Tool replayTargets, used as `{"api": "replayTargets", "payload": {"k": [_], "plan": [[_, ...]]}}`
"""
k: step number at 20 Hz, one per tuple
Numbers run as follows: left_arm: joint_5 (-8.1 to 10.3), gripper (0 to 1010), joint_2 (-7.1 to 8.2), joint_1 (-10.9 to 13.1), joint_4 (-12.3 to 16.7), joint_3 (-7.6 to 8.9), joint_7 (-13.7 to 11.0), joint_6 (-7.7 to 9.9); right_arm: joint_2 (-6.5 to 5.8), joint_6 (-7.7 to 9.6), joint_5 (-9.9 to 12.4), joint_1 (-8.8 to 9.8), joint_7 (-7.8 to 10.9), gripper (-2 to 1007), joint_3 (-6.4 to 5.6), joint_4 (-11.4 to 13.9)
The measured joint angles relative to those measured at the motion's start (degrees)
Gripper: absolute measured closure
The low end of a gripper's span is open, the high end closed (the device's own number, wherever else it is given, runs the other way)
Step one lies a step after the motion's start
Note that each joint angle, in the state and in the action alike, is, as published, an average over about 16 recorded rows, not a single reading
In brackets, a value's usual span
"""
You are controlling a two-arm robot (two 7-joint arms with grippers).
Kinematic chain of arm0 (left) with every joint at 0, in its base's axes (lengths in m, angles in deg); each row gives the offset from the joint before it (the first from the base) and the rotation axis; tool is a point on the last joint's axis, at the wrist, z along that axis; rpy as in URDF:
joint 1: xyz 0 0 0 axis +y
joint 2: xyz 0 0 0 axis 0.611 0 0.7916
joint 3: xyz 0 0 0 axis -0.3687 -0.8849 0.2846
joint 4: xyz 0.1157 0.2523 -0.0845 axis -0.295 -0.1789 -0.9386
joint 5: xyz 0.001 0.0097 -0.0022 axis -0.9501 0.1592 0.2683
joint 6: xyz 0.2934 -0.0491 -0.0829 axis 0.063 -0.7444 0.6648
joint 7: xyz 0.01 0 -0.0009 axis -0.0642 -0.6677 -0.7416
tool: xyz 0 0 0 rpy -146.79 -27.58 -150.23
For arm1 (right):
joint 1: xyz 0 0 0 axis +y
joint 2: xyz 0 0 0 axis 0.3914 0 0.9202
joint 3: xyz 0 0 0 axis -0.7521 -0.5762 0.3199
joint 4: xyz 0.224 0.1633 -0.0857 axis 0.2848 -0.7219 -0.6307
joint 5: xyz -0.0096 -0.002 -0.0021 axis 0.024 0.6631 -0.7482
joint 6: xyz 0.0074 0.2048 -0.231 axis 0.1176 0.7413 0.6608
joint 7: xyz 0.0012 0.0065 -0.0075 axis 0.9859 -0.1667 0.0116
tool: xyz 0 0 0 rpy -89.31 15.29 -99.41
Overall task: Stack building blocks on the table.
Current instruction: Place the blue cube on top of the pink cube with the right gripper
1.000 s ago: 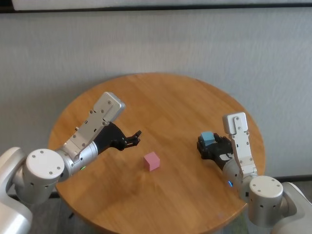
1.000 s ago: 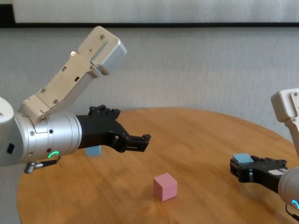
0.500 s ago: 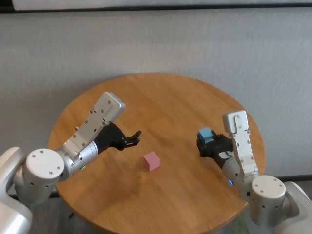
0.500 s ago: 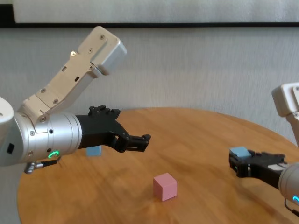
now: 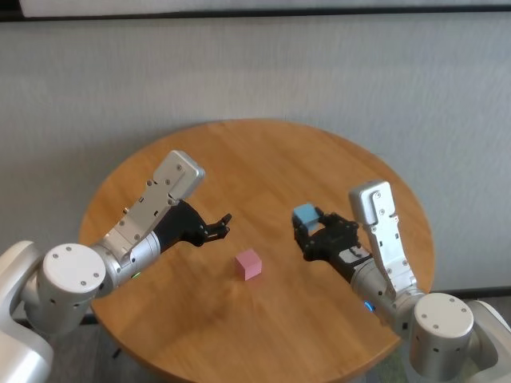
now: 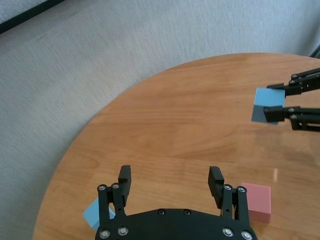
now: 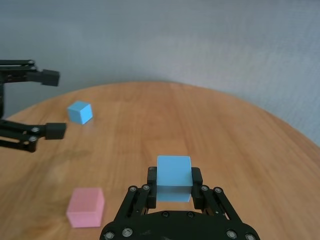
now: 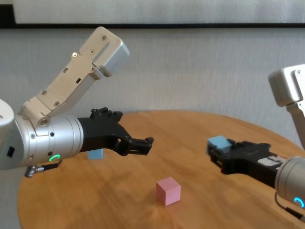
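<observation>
Round wooden table (image 5: 263,152) — right gripper (image 5: 307,233) clamps a blue cube (image 5: 304,215) aloft; left gripper (image 5: 223,225) gapes empty, half hiding another blue cube (image 8: 96,153); pink cube (image 5: 248,263) between.

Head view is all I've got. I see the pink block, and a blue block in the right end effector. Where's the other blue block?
Observer: The second blue block sits on the table behind the left forearm, which hides it from you.
Operator: Is the held one touching the table?
Observer: No. The chest view shows the held blue block, in the shut right end effector, clear above the wood.
Operator: Is the left side holding anything?
Observer: No. The left end effector is open and empty.
</observation>
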State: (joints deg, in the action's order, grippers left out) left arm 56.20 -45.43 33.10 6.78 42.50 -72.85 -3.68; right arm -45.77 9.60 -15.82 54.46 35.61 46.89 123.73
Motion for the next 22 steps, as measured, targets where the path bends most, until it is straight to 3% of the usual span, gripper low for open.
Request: {"api": "replayTargets", "payload": {"k": [6, 13, 22], "plan": [[0.00, 10, 0.00, 0.0, 0.0, 0.00, 0.0, 0.00, -0.25, 2.31, -0.4, 1.39, 3.06, 643, 1.14, 3.5], [0.00, 10, 0.00, 0.0, 0.0, 0.00, 0.0, 0.00, 0.63, 5.56, -0.6, 2.98, 4.19, 643, 2.06, 7.1], [0.00, 10, 0.00, 0.0, 0.0, 0.00, 0.0, 0.00, 2.17, 5.96, -1.3, 4.14, 4.61, 643, 3.32, 8.9]]}}
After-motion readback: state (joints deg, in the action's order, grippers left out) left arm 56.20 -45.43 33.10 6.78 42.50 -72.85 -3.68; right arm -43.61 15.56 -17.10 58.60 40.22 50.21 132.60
